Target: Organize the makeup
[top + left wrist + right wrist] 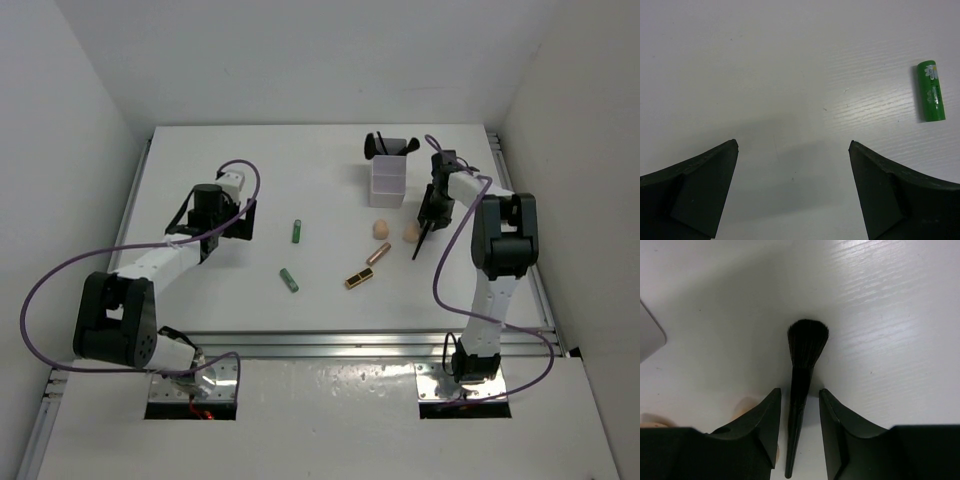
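Note:
My right gripper (430, 208) (800, 395) is open and low over the table, its fingers on either side of a black brush (805, 347) (424, 238) and closing on it. A peach sponge (410, 232) (744, 406) lies just beside it, and a second sponge (380, 229) lies further left. A rose-gold tube (378, 254) and a gold-black lipstick (358, 278) lie nearer the front. Two green tubes (297, 231) (289, 281) lie mid-table. My left gripper (236, 224) (794, 145) is open and empty, with one green tube (931, 91) off to its right.
A white compartmented box (388, 182) stands at the back right with black brushes and sticks (385, 146) upright in its far part. Its corner shows in the right wrist view (647, 340). White walls enclose the table on three sides.

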`<move>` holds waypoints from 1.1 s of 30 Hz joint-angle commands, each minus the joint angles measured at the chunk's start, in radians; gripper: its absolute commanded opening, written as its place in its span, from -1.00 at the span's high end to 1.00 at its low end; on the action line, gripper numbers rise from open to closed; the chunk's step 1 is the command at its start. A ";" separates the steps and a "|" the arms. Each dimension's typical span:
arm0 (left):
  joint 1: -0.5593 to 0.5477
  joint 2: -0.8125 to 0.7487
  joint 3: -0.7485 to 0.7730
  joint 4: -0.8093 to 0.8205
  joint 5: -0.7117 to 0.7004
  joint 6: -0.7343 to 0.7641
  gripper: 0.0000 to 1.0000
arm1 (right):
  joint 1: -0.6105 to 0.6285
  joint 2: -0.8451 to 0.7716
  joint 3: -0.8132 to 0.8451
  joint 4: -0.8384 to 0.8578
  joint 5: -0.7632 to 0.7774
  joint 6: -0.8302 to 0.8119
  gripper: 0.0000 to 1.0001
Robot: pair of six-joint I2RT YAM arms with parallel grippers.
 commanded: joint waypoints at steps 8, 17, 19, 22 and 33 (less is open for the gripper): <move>0.000 0.002 0.044 0.046 -0.021 0.043 -0.98 | -0.002 0.019 -0.001 -0.070 0.059 -0.028 0.53; 0.000 -0.008 0.044 0.055 -0.021 0.053 -0.98 | -0.038 -0.117 -0.144 -0.026 0.082 -0.065 1.00; 0.000 -0.017 0.044 0.055 -0.021 0.053 -0.98 | -0.033 -0.228 -0.237 0.069 0.074 -0.123 1.00; 0.000 -0.017 0.035 0.055 -0.002 0.053 -0.98 | -0.015 -0.397 -0.332 0.206 0.087 -0.203 1.00; -0.032 -0.008 0.046 0.046 0.016 0.073 -0.98 | 0.183 -0.688 -0.419 0.961 -0.008 -0.447 1.00</move>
